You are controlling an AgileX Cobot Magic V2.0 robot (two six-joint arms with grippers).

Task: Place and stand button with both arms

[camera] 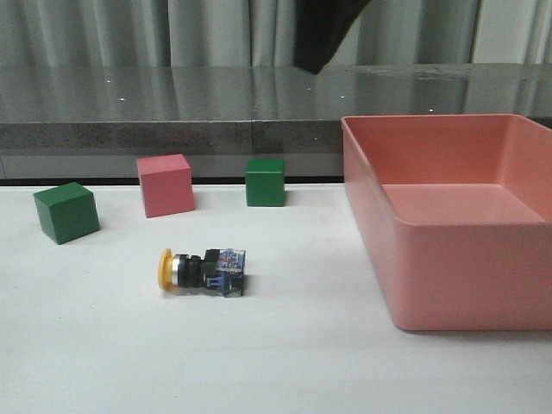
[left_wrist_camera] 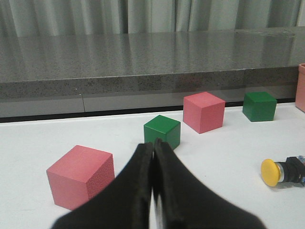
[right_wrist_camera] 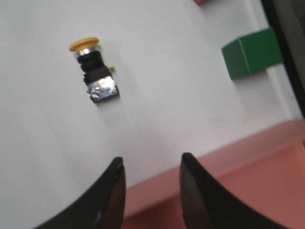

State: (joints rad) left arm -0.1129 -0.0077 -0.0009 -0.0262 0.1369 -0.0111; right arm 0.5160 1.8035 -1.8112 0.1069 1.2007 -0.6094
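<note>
Your button point(camera: 203, 271) lies on its side on the bench point(camera: 285, 345), well ahead of the right jaws point(right_wrist_camera: 151, 164), which gape wide, empty. Left jaws point(left_wrist_camera: 153, 145) pressed together, empty; button off to their side.

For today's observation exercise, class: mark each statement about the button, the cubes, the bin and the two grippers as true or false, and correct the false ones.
1. The button lies on its side. True.
2. The button is inside the bin. False: it lies on the table, left of the bin.
3. The left gripper has its fingers pressed together. True.
4. The right gripper grips the button. False: its fingers are apart and empty, away from the button.
5. The front view shows three green cubes. False: it shows two, the left green cube and the right green cube, plus a pink cube.
</note>
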